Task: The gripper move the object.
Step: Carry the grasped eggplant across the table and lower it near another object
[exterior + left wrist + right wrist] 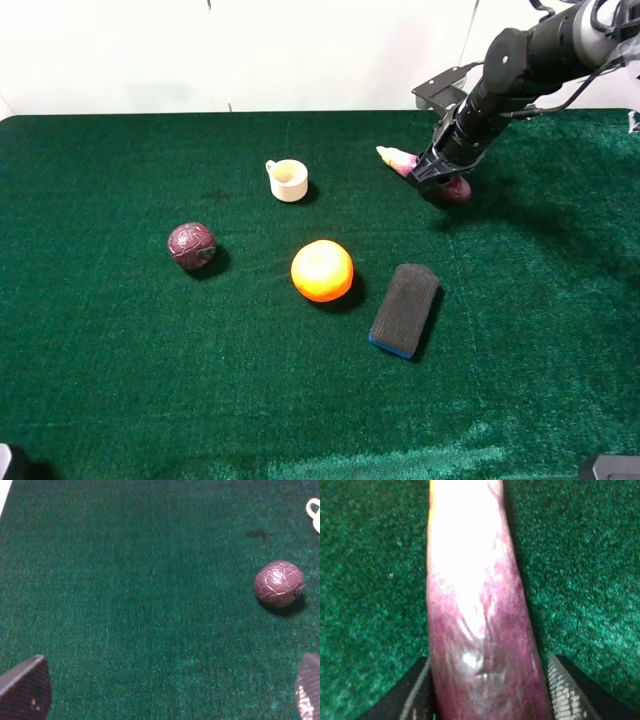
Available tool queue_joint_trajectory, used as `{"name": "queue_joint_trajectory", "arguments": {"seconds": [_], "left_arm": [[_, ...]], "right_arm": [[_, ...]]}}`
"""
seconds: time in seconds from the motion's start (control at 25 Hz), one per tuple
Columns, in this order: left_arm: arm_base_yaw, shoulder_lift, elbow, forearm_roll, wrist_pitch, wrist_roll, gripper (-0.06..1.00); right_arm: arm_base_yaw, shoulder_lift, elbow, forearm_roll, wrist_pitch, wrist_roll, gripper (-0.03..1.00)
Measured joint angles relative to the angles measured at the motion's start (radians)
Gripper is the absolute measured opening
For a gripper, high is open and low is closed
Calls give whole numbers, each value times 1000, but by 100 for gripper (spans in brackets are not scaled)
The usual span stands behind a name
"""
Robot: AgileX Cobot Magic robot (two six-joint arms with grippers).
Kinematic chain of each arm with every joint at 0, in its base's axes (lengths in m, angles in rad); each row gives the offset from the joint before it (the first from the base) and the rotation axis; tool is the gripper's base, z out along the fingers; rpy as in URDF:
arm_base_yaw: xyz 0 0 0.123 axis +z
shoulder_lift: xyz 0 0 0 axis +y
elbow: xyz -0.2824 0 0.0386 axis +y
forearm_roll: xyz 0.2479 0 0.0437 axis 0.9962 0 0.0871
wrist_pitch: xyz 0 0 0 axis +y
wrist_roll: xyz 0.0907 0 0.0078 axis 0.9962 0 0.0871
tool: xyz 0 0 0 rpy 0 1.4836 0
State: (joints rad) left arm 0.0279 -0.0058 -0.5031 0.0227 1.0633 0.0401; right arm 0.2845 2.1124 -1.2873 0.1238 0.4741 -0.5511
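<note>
Apparently, the right gripper (pixel 437 178) is pinching the thick purple end of the eggplant (pixel 480 605) lying right of the cup (pixel 289 180), which is looking light, stiff, glossy and liable to slip.

Place | I'd log it as a robot test lab | green felt table (pixel 100 400) against bare white wall (pixel 300 50) — cabled arm (pixel 520 65) over it, toy ball (pixel 191 245) laid out

eggplant (pixel 400 160) right of cup (pixel 289 180), orange (pixel 322 270) in front
</note>
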Motion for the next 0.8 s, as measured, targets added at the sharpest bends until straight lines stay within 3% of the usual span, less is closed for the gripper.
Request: {"name": "queue_joint_trajectory", "arguments": {"seconds": [0.48,0.64,0.8], "left_arm": [[0,0,0,0,0,0,99],[0,0,0,0,0,0,99],[0,0,0,0,0,0,99]], "right_arm": [[6,-143,0,1,166,78,36],[57,-196,-6,-7,203,115,36],[115,-213,-81,-18,311,191,36]]}}
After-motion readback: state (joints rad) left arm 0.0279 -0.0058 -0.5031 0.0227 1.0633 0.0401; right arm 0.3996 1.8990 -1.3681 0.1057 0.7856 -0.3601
